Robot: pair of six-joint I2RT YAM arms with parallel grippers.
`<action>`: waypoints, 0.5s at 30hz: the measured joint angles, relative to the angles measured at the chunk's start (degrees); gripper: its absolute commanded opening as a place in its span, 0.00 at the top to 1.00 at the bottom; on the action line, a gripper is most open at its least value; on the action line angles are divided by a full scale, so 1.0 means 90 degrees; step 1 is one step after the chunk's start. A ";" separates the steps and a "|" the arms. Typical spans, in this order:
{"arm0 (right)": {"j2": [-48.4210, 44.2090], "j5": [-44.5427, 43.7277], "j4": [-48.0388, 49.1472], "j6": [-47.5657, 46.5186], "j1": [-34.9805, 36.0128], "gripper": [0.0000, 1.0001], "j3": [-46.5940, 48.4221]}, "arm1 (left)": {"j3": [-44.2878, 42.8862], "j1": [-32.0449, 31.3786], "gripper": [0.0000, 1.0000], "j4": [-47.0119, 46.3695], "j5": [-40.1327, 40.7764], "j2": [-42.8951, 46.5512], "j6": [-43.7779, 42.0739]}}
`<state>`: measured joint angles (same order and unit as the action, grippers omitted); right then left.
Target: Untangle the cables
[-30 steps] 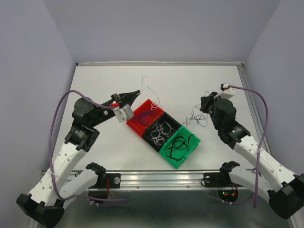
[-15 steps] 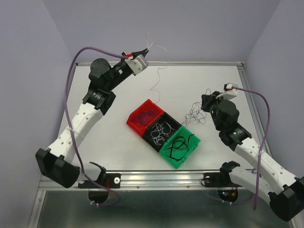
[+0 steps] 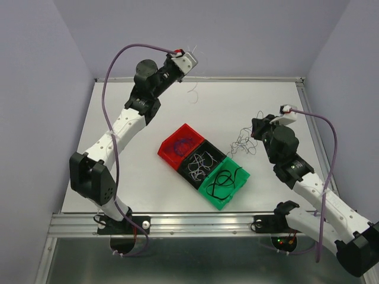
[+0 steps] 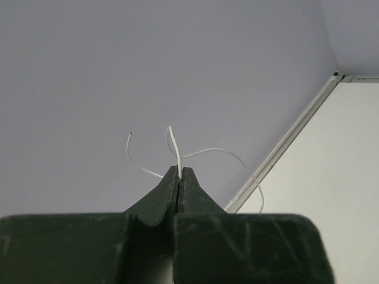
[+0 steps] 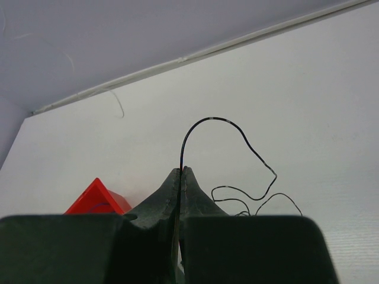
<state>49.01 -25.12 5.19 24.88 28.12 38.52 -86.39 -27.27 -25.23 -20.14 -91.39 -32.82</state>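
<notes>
Wrist views show left hand [image 4: 179, 172] clamped on white cable [image 4: 175, 145], right hand [image 5: 180, 172] on black cable [image 5: 210, 119], overhead alone shows all the bins [image 3: 220, 200]

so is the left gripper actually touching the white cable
Touching. The left wrist view shows the left gripper shut on the white cable, whose thin strands come out right from between its closed fingertips.

The tangle of cables [image 3: 244, 144] beside the right hand [image 5: 180, 173] is too fine to tell strands apart.
</notes>
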 measured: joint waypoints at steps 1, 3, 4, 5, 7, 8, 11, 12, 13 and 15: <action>-0.0017 0.0000 0.0000 0.0000 0.0000 1.00 0.0000 | 0.0000 0.0000 1.00 -0.0027 -0.0024 0.0056 0.0000; -0.0036 -0.0002 0.0000 0.0000 0.0000 0.99 0.0000 | 0.0000 0.0000 1.00 -0.0029 -0.0073 0.0219 0.0000; -0.0046 -0.0002 0.0000 0.0000 0.0000 1.00 0.0000 | 0.0000 0.0000 1.00 -0.0032 -0.0090 0.0306 0.0000; -0.0051 -0.0005 0.0000 0.0000 0.0000 1.00 0.0000 | 0.0000 0.0000 1.00 -0.0032 -0.0107 0.0401 0.0000; -0.0063 -0.0019 0.0000 0.0000 0.0000 0.99 0.0000 | 0.0000 -0.0002 1.00 -0.0044 -0.0165 0.0687 0.0010; -0.0066 -0.0024 0.0002 0.0000 0.0000 0.99 0.0000 | 0.0000 -0.0002 1.00 -0.0046 -0.0202 0.0831 0.0022; -0.0066 -0.0046 0.0002 -0.0002 0.0000 1.00 0.0000 | 0.0015 -0.0005 1.00 -0.0104 -0.0342 0.1328 0.0090; -0.0068 -0.0058 0.0000 -0.0002 0.0000 1.00 0.0000 | 0.0027 -0.0005 1.00 -0.0119 -0.0403 0.1477 0.0119; -0.0073 -0.0063 0.0000 -0.0002 0.0000 1.00 0.0000 | 0.0039 -0.0017 1.00 -0.0153 -0.0454 0.1647 0.0153; -0.0083 -0.0087 0.0002 -0.0002 0.0000 0.99 0.0000 | 0.0073 -0.0066 1.00 -0.0199 -0.0554 0.1938 0.0209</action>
<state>48.27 -25.91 5.21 24.86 28.12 38.52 -85.73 -27.86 -27.03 -25.12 -73.95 -30.94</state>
